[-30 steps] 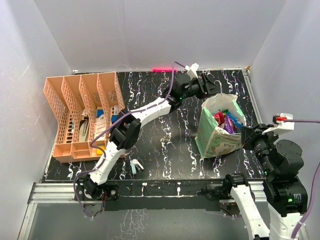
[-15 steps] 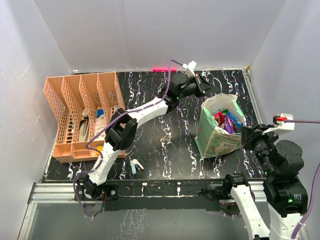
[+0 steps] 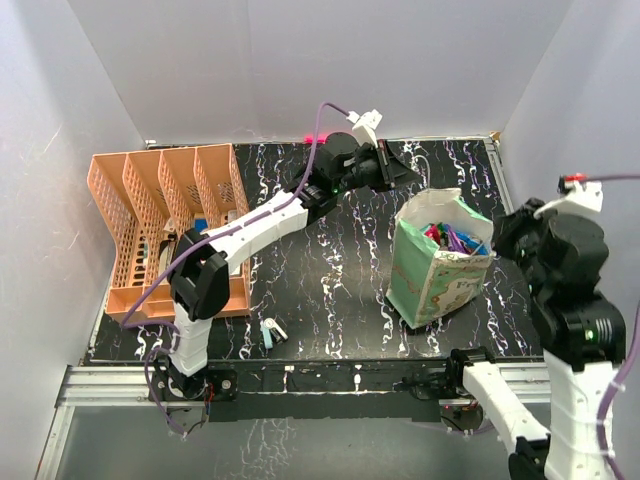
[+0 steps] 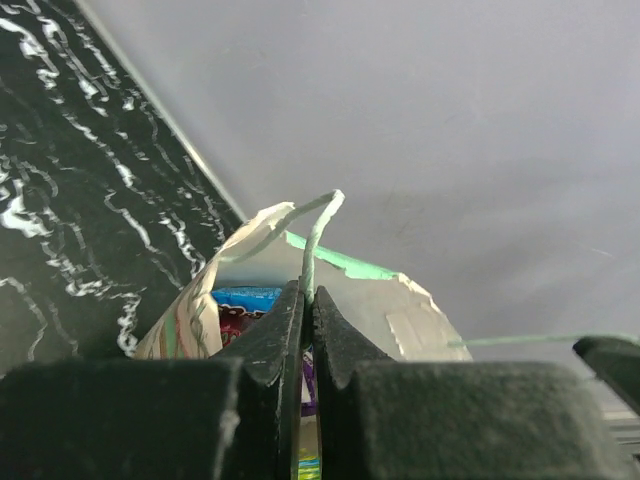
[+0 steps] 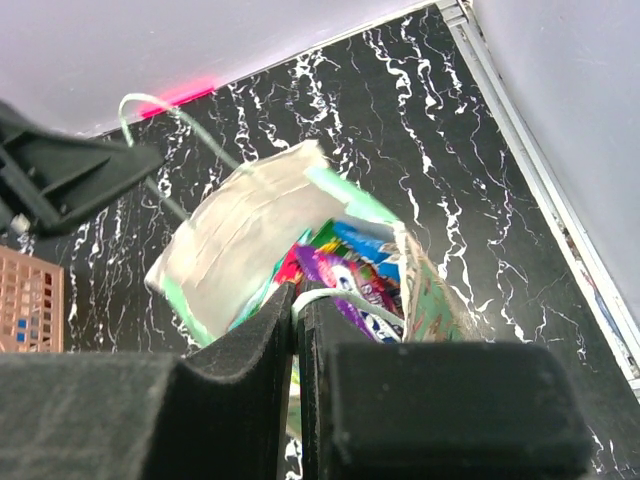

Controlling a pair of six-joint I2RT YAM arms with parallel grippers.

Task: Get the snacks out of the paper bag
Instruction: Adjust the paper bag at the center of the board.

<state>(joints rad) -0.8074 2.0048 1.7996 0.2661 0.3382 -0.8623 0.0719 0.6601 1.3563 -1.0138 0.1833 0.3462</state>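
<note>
The cream and green paper bag (image 3: 432, 270) stands open-mouthed at the right of the black marbled table. Inside it lie the snacks (image 3: 448, 237), purple, red and blue packets (image 5: 345, 268). My left gripper (image 3: 408, 176) is above the bag's far rim, shut on one thin string handle (image 4: 313, 235). In the left wrist view the bag (image 4: 400, 312) and a blue packet (image 4: 245, 298) sit just under the jaws. My right gripper (image 5: 297, 298) is over the near rim, shut on the other string handle (image 5: 345, 297). The bag's inner wall (image 5: 240, 235) faces that camera.
An orange slotted tray (image 3: 165, 225) with small items fills the table's left side. A small pale-blue object (image 3: 271, 331) lies near the front edge. The metal rail (image 3: 506, 195) and a grey wall close in right beside the bag.
My left gripper shut on the far string handle and pulled it up and leftward. The right arm rose with its handle, and the bag's mouth now stands higher and wider.
</note>
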